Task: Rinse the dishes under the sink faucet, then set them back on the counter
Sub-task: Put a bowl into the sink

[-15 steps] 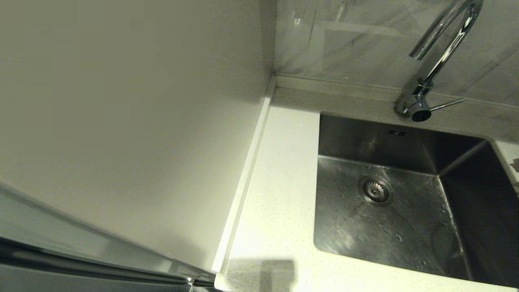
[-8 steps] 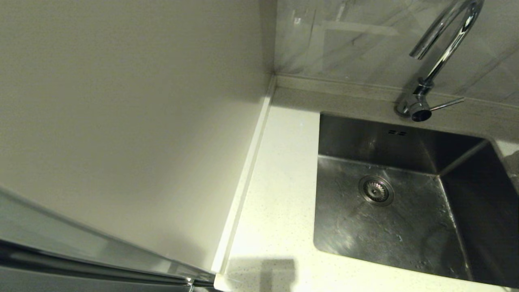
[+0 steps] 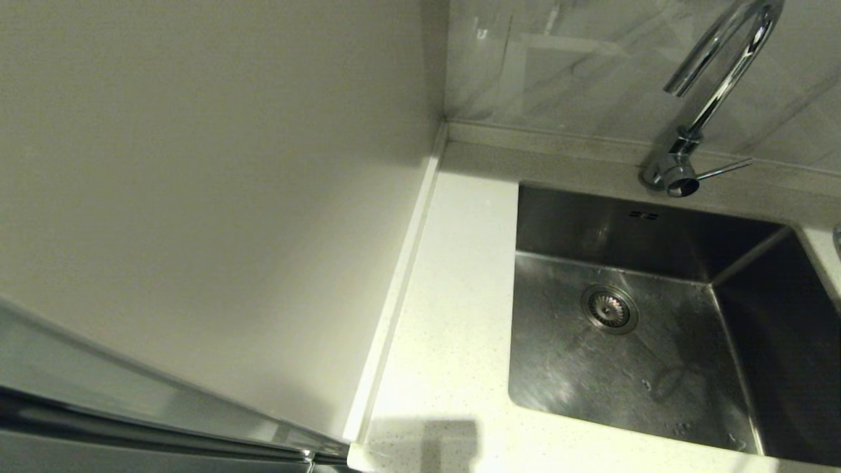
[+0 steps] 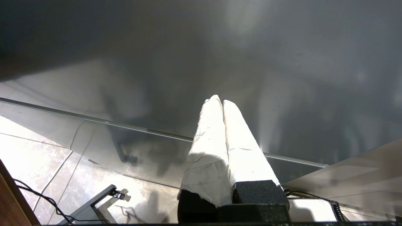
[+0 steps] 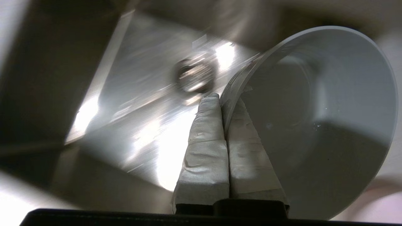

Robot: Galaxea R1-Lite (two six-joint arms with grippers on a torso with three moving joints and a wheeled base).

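Pale grey-blue bowl [image 5: 317, 119]; brushed steel sink [image 3: 631, 355]; cream speckled counter [image 3: 447, 341].

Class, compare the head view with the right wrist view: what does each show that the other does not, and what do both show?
Only the head view shows the faucet and the beige wall panel; neither gripper appears there.

Only the right wrist view shows the right gripper, shut on the rim of a pale grey-blue bowl that it holds tilted above the basin.

Both show the steel sink and its round strainer drain.
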